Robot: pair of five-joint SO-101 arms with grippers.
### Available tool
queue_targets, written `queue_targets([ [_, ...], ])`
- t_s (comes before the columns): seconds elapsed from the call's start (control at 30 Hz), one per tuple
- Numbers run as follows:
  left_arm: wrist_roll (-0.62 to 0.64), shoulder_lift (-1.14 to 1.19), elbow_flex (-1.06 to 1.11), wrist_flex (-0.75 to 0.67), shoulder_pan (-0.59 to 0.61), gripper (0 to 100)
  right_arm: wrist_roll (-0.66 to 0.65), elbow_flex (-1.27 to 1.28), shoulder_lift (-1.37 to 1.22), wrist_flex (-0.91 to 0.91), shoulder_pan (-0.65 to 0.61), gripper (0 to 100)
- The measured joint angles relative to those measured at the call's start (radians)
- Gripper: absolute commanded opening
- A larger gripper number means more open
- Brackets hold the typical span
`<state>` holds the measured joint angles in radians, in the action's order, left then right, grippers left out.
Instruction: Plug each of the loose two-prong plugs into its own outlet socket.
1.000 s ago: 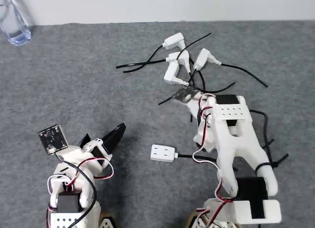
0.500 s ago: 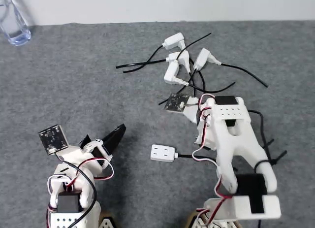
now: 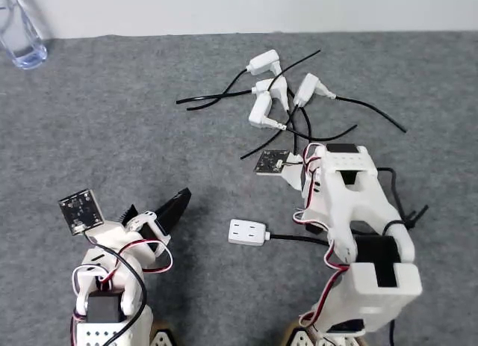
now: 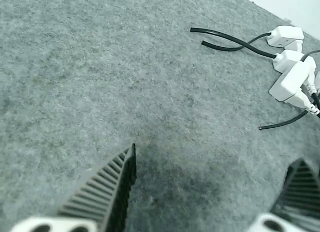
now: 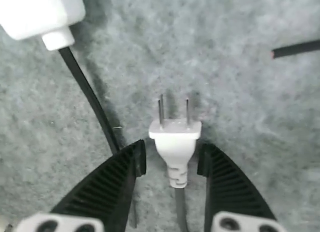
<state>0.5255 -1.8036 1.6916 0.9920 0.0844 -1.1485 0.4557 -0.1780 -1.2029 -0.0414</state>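
A white two-prong plug (image 5: 175,138) lies on the grey carpet with its prongs pointing away from my right gripper (image 5: 172,151). That gripper is open, one finger on each side of the plug body with a small gap on both sides. The white outlet strip with its black cord lies farther off. In the high view my right arm (image 3: 351,189) covers the plug. The white outlet strip (image 3: 248,232) lies between the arms. Four plugs (image 3: 263,61) (image 3: 272,87) (image 3: 309,87) sit among tangled cords at the back. My left gripper (image 4: 210,167) hangs open over bare carpet.
Black cords (image 3: 224,96) spread out from the plug cluster. The strip's cord (image 3: 295,238) runs under the right arm. A clear container (image 3: 21,43) stands at the back left corner. Open carpet (image 3: 112,122) stretches across the left half.
The right arm has lowered its gripper a little and its wrist board has shifted left. The left arm has not moved.
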Motion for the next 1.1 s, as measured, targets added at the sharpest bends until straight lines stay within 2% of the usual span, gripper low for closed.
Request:
queue_targets([
  [0.73, -0.002, 0.000, 0.000, 0.000, 0.000, 43, 0.032, -0.009, -0.015, 0.014, -0.032, 18.8],
  [0.93, -0.002, 0.000, 0.000, 0.000, 0.000, 43, 0.032, -0.015, -0.017, 0.032, -0.031, 0.8],
  [1.1, -0.002, 0.000, 0.000, 0.000, 0.000, 43, 0.032, -0.051, -0.054, 0.048, -0.031, 0.9],
])
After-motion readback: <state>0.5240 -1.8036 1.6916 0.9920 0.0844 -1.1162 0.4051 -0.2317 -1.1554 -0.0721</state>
